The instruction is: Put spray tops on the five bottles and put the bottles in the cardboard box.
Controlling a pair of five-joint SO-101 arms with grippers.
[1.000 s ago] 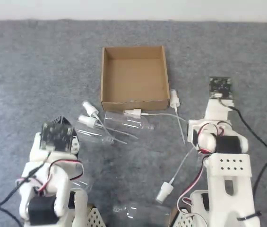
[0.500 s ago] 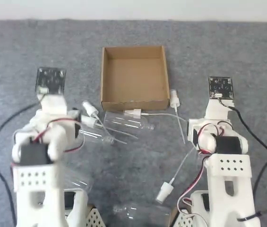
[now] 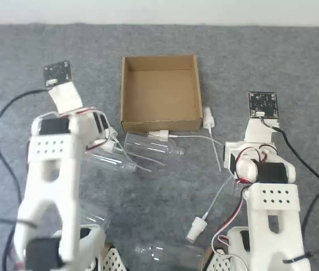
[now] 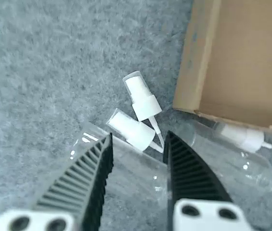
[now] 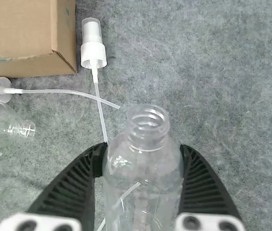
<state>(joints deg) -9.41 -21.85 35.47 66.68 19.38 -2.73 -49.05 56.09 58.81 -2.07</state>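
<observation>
R gripper (image 5: 143,153) pinching clear bottle (image 5: 148,126) at the shoulder, neck open. Loose spray top (image 5: 93,45) just beyond it, by cardboard box (image 5: 25,33) corner. L gripper (image 4: 138,139) spread, over two spray tops (image 4: 132,130) beside box. High view adds second bottle (image 3: 167,254) lying btwn arm bases.

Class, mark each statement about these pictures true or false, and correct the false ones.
1. The cardboard box is empty. True.
2. The right gripper holds a bottle with a spray top on. False: the bottle's neck is bare.
3. The left gripper is shut on a spray top. False: it is open over two spray tops.
4. A loose spray top lies beside a corner of the box. True.
</observation>
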